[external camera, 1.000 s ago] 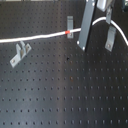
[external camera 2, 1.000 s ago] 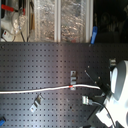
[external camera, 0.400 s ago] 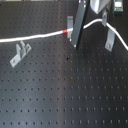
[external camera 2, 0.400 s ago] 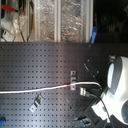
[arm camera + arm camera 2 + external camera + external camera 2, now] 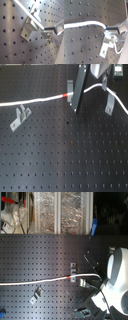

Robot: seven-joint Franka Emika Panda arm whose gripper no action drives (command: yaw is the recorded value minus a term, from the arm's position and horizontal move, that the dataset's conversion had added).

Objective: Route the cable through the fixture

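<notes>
The white cable (image 5: 35, 101) runs in from the first exterior view's left, with its red band (image 5: 66, 95) just before my gripper (image 5: 76, 100). Past the gripper it arcs to the first exterior view's right (image 5: 116, 101). The gripper is shut on the cable beside the upright metal fixture (image 5: 70, 87). In the second exterior view the cable (image 5: 35, 282) reaches the fixture (image 5: 73, 272) and the gripper (image 5: 86, 283). In the first wrist view the cable (image 5: 29, 14) crosses over the fixture (image 5: 28, 28). In the second wrist view the cable (image 5: 86, 24) ends at the fingertips (image 5: 112, 28).
The black perforated board (image 5: 65, 159) carries two more metal clips, one on the first exterior view's left (image 5: 20, 116) and one on the first exterior view's right (image 5: 107, 103). In the second exterior view, shelves with clutter (image 5: 45, 212) stand behind the board.
My gripper has moved toward the first exterior view's left with the cable, closing in on the middle fixture. The red band has barely shifted.
</notes>
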